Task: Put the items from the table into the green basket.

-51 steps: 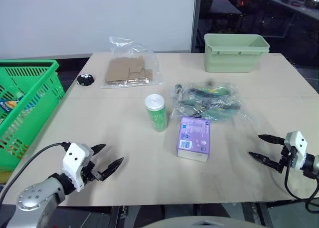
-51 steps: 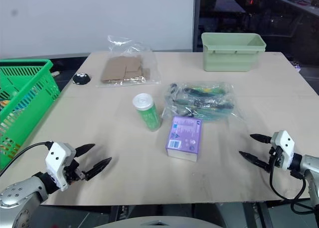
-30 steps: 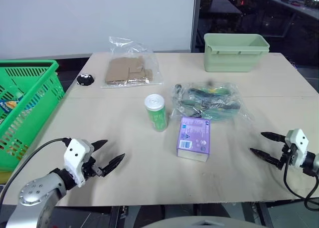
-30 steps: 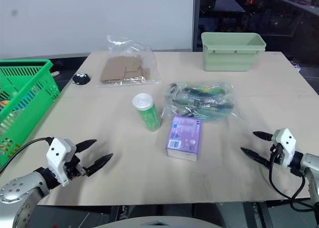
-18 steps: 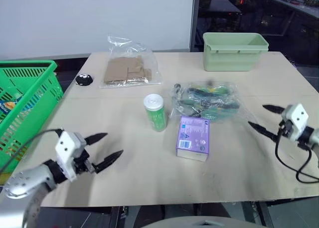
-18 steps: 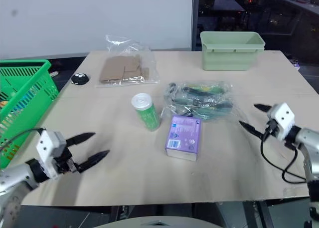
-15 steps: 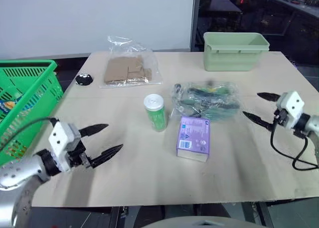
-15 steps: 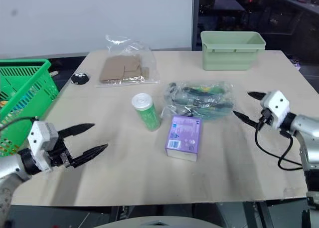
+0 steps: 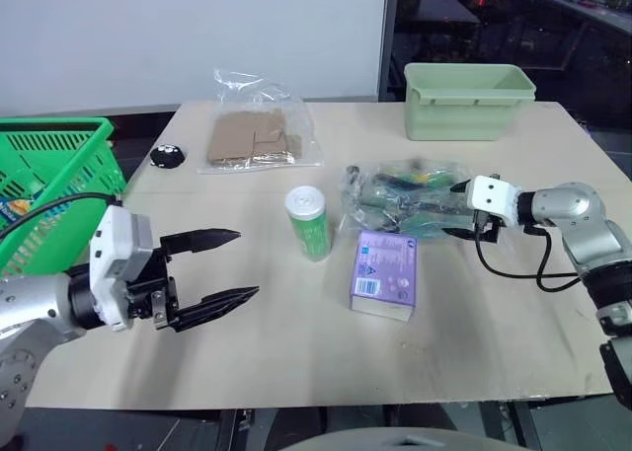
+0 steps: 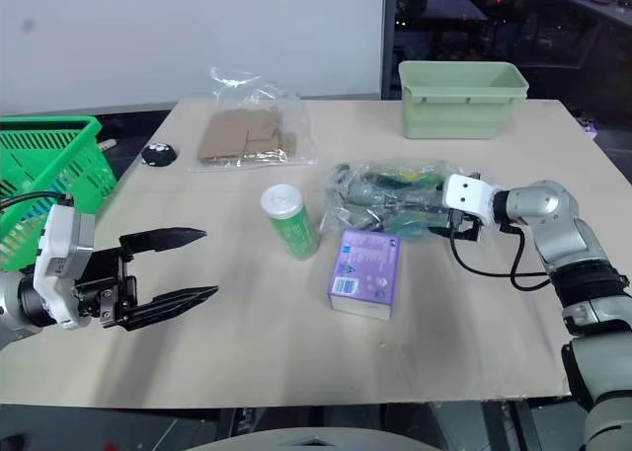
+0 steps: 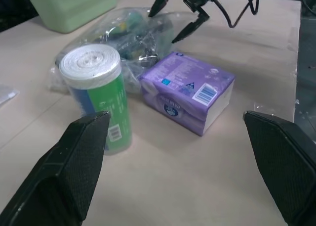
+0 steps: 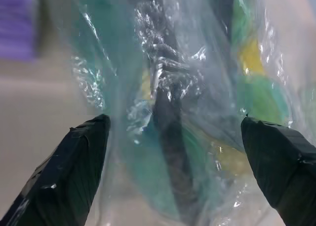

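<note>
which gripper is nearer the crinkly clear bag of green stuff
Right. The right gripper is at the crinkly clear bag's edge, open; the left gripper hovers open far across the table, past the green tube.

The near part of the table [image 9: 296, 362] is bare and passable from side to side. At centre, the green tube [image 9: 309, 222], purple box [image 9: 384, 273] and clear bag [image 9: 410, 199] stand close together, with narrow gaps between them. A cardboard-filled bag [image 9: 255, 140] and sage tub [image 9: 467, 102] occupy the far edge. The green basket [image 9: 49, 204] borders the left side.
</note>
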Robot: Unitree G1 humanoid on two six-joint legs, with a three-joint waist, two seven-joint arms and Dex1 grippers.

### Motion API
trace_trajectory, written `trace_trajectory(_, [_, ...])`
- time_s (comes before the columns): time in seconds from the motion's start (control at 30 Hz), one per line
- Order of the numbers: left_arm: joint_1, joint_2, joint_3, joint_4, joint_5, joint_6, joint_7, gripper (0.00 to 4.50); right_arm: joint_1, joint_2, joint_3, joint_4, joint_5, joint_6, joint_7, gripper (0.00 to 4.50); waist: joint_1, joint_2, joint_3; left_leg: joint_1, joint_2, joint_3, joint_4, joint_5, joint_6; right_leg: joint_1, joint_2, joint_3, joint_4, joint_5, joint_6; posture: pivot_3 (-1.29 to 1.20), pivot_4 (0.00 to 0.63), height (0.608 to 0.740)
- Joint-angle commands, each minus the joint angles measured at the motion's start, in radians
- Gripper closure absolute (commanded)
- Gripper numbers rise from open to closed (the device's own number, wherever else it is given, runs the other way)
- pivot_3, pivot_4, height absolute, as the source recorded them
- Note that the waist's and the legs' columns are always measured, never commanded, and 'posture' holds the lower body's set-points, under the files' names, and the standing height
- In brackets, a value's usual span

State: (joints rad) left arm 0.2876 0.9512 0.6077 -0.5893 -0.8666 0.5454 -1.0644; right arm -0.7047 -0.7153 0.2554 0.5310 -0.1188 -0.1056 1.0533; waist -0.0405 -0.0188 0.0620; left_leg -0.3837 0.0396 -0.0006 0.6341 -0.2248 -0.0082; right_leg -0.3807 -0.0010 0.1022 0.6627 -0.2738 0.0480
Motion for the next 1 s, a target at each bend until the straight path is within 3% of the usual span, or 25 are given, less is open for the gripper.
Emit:
trace_trajectory(0.03, [0.006,-0.020,0.049,-0.052,-0.015,0.010,0.041,0.03,-0.065,0.025,0.021,0.110,-0.051,-0.013,-0.019,0.00,0.001,-0.001,0.000,0.000,0.000,0.000,0.000,0.000,0.000,0.000,0.000,0.000,0.000,0.001,-0.001,0.10,0.000,0.740])
trace_trajectory(0.13, [0.003,-0.031,0.057,-0.068,-0.031,0.024,0.068,0.03,-0.099,0.042,0.029,0.177,-0.070,-0.033,-0.022,0.00,0.004,-0.001,-0.001,0.000,0.000,-0.001,0.000,0.000,0.000,0.001,0.000,-0.001,0.000,0.001,-0.002,0.12,0.000,0.740])
trace_trajectory(0.23, [0.017,-0.043,0.064,-0.084,-0.022,0.026,0.086,0.00,-0.127,0.058,0.032,0.243,-0.086,-0.074,-0.033,0.83,0.006,-0.002,-0.002,0.001,0.000,-0.001,0.000,0.000,0.000,0.001,0.000,-0.001,0.000,0.001,-0.002,0.13,0.000,0.740])
trace_trajectory(0.33, [0.016,-0.051,0.073,-0.096,-0.038,0.032,0.106,0.00,-0.135,0.063,0.030,0.270,-0.089,-0.097,-0.036,2.14,0.006,-0.004,-0.003,0.001,0.000,-0.001,0.001,0.000,0.000,0.001,0.000,-0.001,0.000,0.001,-0.002,0.14,0.000,0.740])
trace_trajectory(0.37, [0.015,-0.052,0.074,-0.099,-0.042,0.034,0.111,0.00,-0.135,0.063,0.029,0.273,-0.088,-0.102,-0.036,2.76,0.005,-0.004,-0.003,0.002,0.000,-0.001,0.001,0.000,0.000,0.002,0.000,-0.001,0.001,0.001,-0.002,0.14,0.000,0.740])
trace_trajectory(0.43, [0.009,-0.052,0.070,-0.101,-0.046,0.037,0.118,0.00,-0.132,0.062,0.026,0.277,-0.086,-0.111,-0.036,3.30,0.005,-0.005,-0.004,0.002,0.000,-0.001,0.001,0.000,0.000,0.002,0.000,-0.001,0.001,0.001,-0.002,0.14,0.000,0.740])
trace_trajectory(0.53, [0.000,-0.048,0.061,-0.100,-0.052,0.038,0.124,0.00,-0.122,0.055,0.014,0.268,-0.076,-0.121,-0.043,4.45,0.006,-0.005,-0.004,0.003,0.000,-0.001,0.001,0.000,0.000,0.003,0.000,-0.001,0.002,0.001,0.000,0.13,0.000,0.740])
trace_trajectory(0.8, [-0.089,-0.042,0.018,-0.079,-0.087,0.057,0.154,0.00,-0.098,0.037,-0.092,0.184,0.016,-0.072,-0.075,4.45,0.006,-0.004,-0.003,0.001,0.000,-0.001,0.002,0.000,0.000,0.002,0.000,-0.001,0.002,0.002,-0.002,0.08,0.000,0.740])
trace_trajectory(1.0, [-0.244,-0.059,-0.082,-0.086,-0.148,0.075,0.236,0.00,-0.061,-0.123,-0.204,0.130,0.050,-0.011,-0.100,4.45,0.022,0.001,0.000,-0.003,-0.002,-0.004,0.002,0.000,0.000,0.000,-0.001,-0.001,0.001,0.002,-0.001,0.05,0.000,0.740])
